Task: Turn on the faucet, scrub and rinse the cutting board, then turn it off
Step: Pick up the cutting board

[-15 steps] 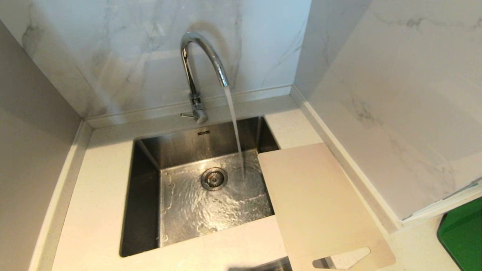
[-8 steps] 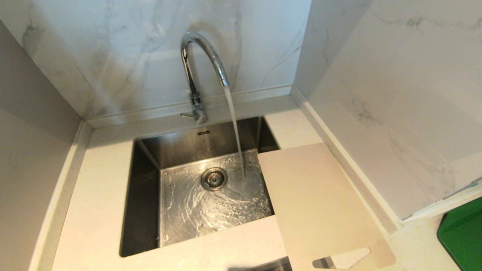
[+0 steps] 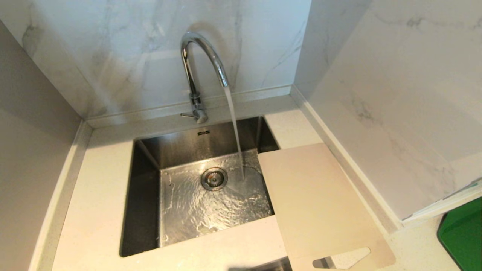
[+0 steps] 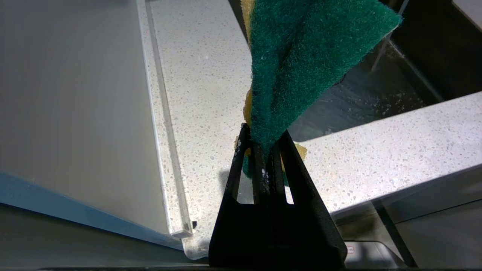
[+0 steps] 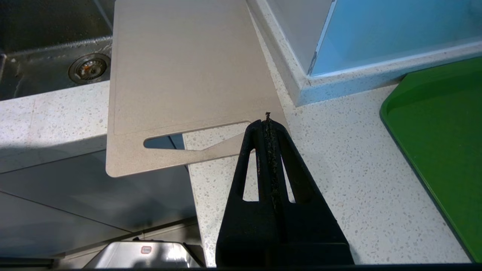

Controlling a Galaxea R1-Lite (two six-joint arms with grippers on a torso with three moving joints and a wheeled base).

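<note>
Left hand (image 4: pixel 265 141) is clamped on a sponge (image 4: pixel 301 64), fuzzy green scrub face over yellow foam, folded and poking past the fingertips above the speckled tabletop (image 4: pixel 196 90). Right hand (image 5: pixel 268 126) is pressed shut on nothing, poised just beside the board (image 3: pixel 320 203), which lies flat and matte beige across the sink's (image 3: pixel 143 195) right rim, its handle slot overhanging the tabletop's front edge. The chrome faucet (image 3: pixel 199 56) pours a steady stream into the steel basin.
</note>
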